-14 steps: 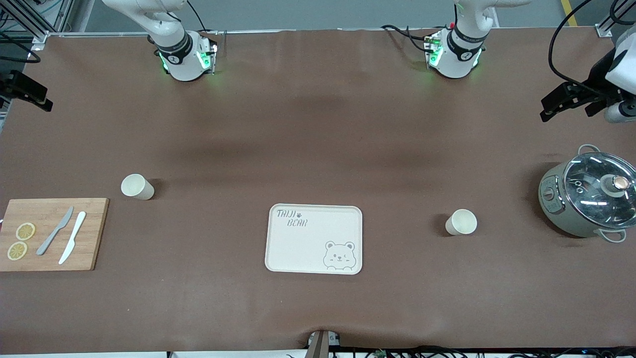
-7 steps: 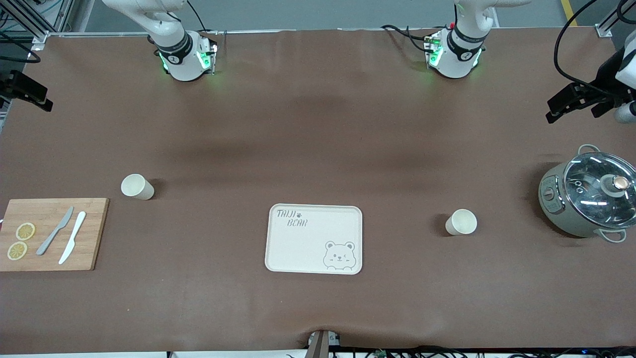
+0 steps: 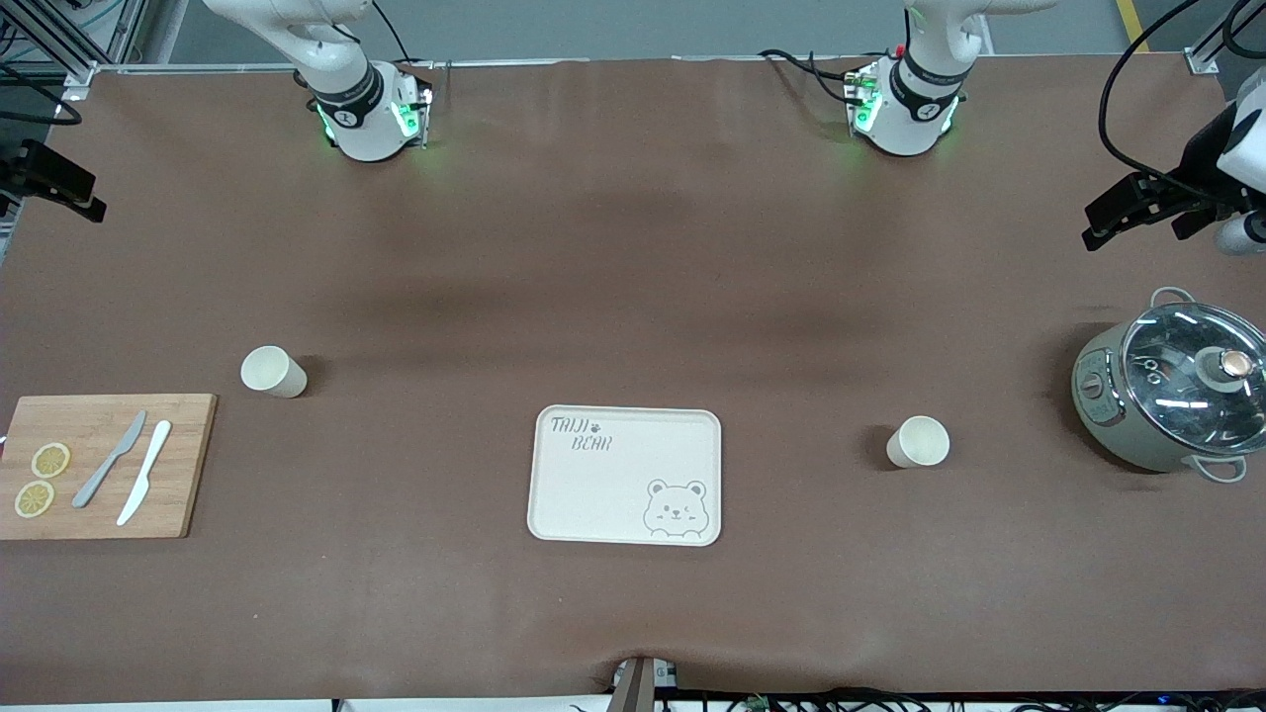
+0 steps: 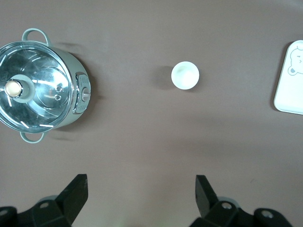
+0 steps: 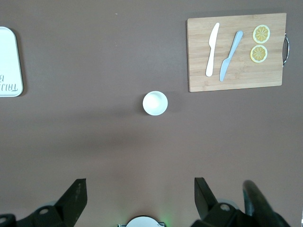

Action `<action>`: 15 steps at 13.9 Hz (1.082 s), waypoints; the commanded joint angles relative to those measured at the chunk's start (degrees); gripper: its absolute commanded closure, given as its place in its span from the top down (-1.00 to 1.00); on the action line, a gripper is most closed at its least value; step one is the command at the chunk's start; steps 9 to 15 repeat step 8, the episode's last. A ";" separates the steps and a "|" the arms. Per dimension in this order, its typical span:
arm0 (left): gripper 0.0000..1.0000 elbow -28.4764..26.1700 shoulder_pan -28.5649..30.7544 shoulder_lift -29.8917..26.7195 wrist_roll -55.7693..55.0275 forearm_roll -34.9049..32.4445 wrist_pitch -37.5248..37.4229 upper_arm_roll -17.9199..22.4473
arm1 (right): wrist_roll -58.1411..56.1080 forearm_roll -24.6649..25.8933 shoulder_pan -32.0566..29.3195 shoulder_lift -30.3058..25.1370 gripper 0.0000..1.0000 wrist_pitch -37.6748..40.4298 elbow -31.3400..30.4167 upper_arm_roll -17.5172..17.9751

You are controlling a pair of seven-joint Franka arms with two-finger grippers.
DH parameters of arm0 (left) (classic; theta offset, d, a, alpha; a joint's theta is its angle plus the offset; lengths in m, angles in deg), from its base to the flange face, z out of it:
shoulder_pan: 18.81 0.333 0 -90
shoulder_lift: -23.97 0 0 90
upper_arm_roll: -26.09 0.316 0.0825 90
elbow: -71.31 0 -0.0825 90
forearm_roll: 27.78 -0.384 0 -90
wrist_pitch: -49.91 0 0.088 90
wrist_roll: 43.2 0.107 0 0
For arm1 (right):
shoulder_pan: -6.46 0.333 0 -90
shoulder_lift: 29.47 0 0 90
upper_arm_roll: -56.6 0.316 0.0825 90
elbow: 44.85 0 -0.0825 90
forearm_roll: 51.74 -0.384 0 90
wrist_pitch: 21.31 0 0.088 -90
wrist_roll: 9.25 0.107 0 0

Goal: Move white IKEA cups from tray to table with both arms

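Front view: the cream bear-printed rounded tray (image 3: pixel 593 494) is lying bare on the brown matte table (image 3: pixel 633 247), one cream-white tapered cup (image 3: pixel 272 372) standing at its ten o'clock and the second cream-white cup (image 3: pixel 918 441) at three o'clock, both well clear of edges. Left wrist view: the left gripper (image 4: pixel 142 196) is hanging wide open and empty. The grey glass-lidded pot (image 4: pixel 40 85) is sitting near, so lifting straight up seems safest. Right wrist view: the right gripper (image 5: pixel 139 196) is likewise gaping empty, with the wooden cutting board (image 5: pixel 236 71) near its cup.

From my station I see grey floor (image 3: pixel 613 25) past the table's top edge, with a yellow painted stripe (image 3: pixel 1137 25) at one corner. Aluminium frame rails (image 3: pixel 54 40) stand at both upper corners. Black cables (image 3: pixel 890 700) trail along the near edge. Lighting is even, with soft shadows.
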 commanded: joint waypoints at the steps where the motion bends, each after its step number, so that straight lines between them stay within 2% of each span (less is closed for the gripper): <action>1: 1.00 1.54 -0.30 0.62 0.73 -1.38 -1.82 -0.28 | -0.57 -1.23 -0.55 -1.20 1.00 -0.57 -1.21 0.53; 15: 1.00 1.54 -0.39 0.71 0.73 -1.38 -2.26 -0.46 | -0.57 -1.23 -0.46 -1.20 1.00 -0.65 -1.21 0.53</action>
